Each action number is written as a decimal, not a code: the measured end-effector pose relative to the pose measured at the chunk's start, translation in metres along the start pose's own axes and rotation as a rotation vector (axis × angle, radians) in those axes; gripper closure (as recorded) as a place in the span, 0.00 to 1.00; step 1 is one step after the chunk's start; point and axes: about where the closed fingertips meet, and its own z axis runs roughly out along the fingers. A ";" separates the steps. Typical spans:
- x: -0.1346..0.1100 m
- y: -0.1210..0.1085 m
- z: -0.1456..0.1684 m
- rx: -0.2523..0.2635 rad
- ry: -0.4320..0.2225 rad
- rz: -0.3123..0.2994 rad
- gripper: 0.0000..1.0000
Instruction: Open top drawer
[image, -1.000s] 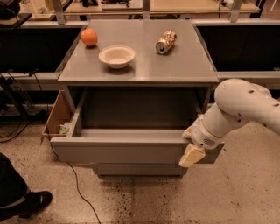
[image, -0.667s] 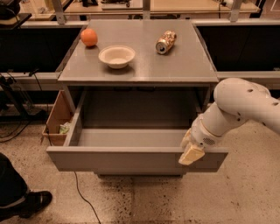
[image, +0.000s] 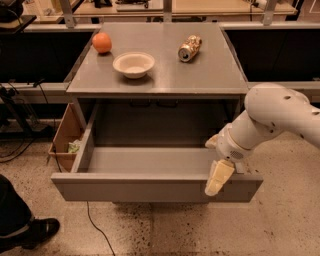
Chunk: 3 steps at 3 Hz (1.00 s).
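I take this for a lab or workshop. A plain grey metal worktop (image: 200, 70) stands on a speckled hard floor (image: 280, 225). A loose cable (image: 95, 225) trails over the floor, a cardboard box (image: 62, 135) sits at the worktop's left side, and benches (image: 210, 7) with metal posts line the back. My claw (image: 218, 172) is at the front right of the open top drawer (image: 150, 187).

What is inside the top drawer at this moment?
Only the bare grey floor of the top drawer shows; no object is seen in it. The gripper at its front right edge and the arm cover the right front corner, so that part cannot be checked.
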 end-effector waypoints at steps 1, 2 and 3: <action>-0.010 -0.018 -0.013 0.028 -0.030 -0.001 1.00; -0.018 -0.041 -0.032 0.066 -0.071 -0.003 1.00; -0.024 -0.059 -0.033 0.077 -0.137 0.019 1.00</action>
